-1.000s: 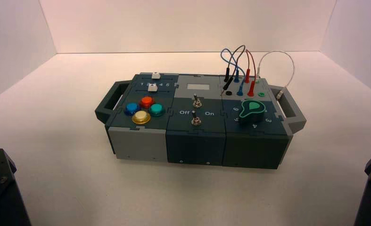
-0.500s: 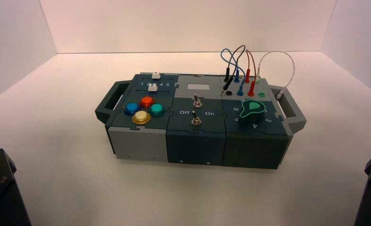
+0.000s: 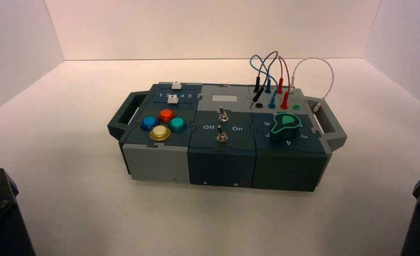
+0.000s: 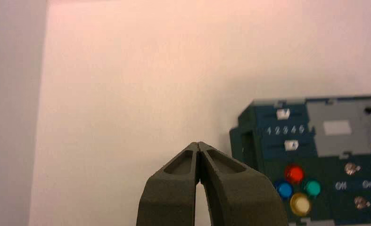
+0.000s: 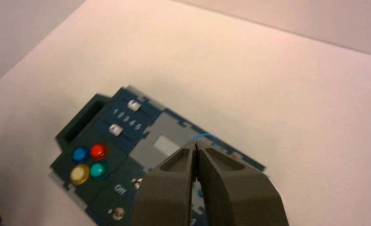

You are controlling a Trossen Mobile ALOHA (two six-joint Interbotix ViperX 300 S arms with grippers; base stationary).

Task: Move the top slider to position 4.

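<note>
No shift seen on the box against the last two high views, so the move is still to be made: top slider [image 4: 283, 114], white, on the far-left panel's upper track, sits about level with the 3 and looks to need a short slide toward the box's right to the printed 4 [image 4: 293, 129]. Left gripper [image 4: 198, 144], off the box's left side, and right gripper [image 5: 196, 144], nearer its right, both moving, jaws together and holding nothing. Count: two sliders, four pushbuttons (red [image 3: 166, 115], blue [image 3: 149, 123], green [image 3: 177, 124], yellow [image 3: 160, 133]), two toggle switches, one green dial [image 3: 286, 122].
</note>
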